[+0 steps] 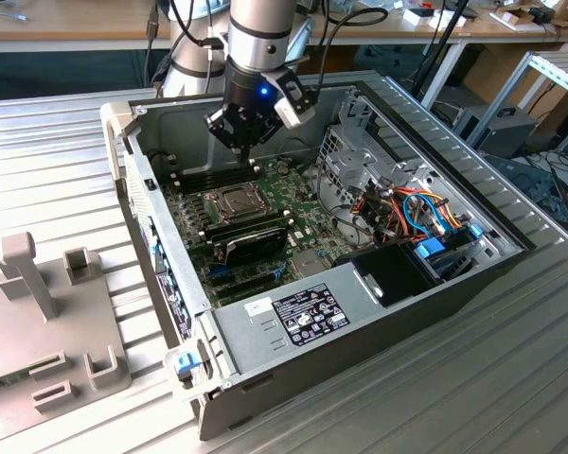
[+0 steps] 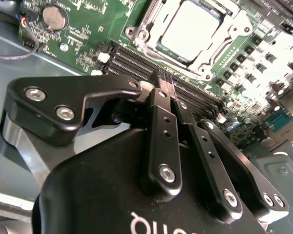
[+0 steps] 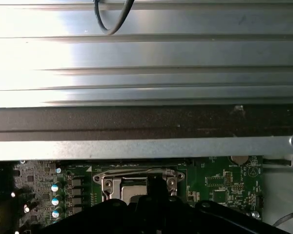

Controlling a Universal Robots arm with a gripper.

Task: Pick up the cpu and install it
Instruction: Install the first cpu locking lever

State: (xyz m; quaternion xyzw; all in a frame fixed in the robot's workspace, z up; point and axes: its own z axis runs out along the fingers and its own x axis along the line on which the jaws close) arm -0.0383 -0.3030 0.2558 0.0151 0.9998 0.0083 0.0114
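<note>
The cpu (image 2: 190, 29) is sitting flat in its socket (image 2: 151, 24) on the green board (image 2: 88, 29), its pale metal top facing up and the socket's metal frame lying around its edges, so to my eye the chip is already placed rather than waiting to be picked. I am hovering my end effector (image 2: 165, 87) above the board, just beside the socket and over the long black memory slots (image 2: 132, 61); its two fingers (image 2: 162, 131) are pressed together with nothing between them, so I am carrying nothing. In the exterior view I am hanging over the far part of the open computer case (image 1: 265, 326), with the socket below and slightly toward the camera from my end effector (image 1: 239, 142). I judge I am keeping clear above the board because the memory slots and the socket frame leave little room to come down. Near the socket in the exterior view are sitting black memory slots (image 1: 251, 230), and toward the exterior view's right a metal drive cage (image 1: 360, 156) and a tangle of orange and blue cables (image 1: 412, 213) are crowding the case. The case is resting on a ribbed metal counter (image 1: 473, 378), with a grey fixture (image 1: 38, 312) standing at the exterior view's left. In the first wrist view the case wall (image 3: 136, 146) is rising just behind the board.
</note>
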